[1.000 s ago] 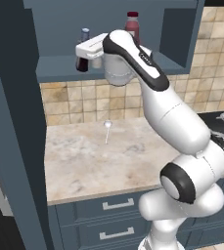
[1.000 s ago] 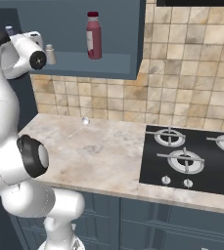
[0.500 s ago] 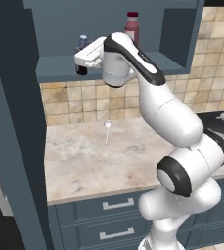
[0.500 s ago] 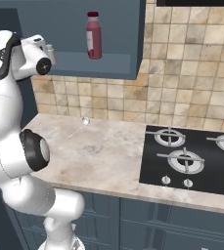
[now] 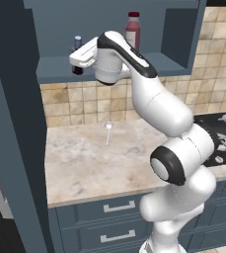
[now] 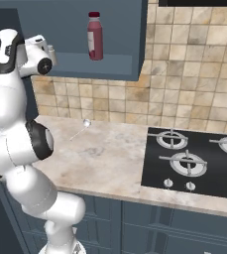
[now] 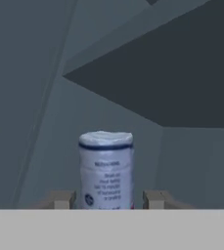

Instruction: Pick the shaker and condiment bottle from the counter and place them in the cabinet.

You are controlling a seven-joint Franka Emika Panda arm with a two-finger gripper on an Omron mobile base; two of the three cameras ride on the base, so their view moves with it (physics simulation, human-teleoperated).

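The condiment bottle, a grey cylinder with a lighter cap and a printed label, is upright inside the cabinet [image 5: 55, 69]. It sits between my two fingertips, and its base is hidden. My gripper [image 7: 106, 200] is closed on the condiment bottle and holds it. In the left base view the gripper [image 5: 76, 58] reaches into the cabinet's lower left part. The condiment bottle [image 5: 77, 41] is held there in the hand, showing its blue cap and dark foot. The counter [image 5: 94, 163] lies below.
A taller red bottle [image 5: 132, 29] [image 6: 95, 35] stands in the cabinet to the right of my hand. A small white object [image 5: 108, 126] [image 6: 86, 122] lies on the counter near the tiled wall. A black gas hob [image 6: 194, 158] is at the right. Drawers [image 5: 114, 212] run below.
My hand and wrist have shifted a little to the left in the left base view and now cover more of the condiment bottle. The condiment bottle has moved left with my hand; the red bottle has not moved.
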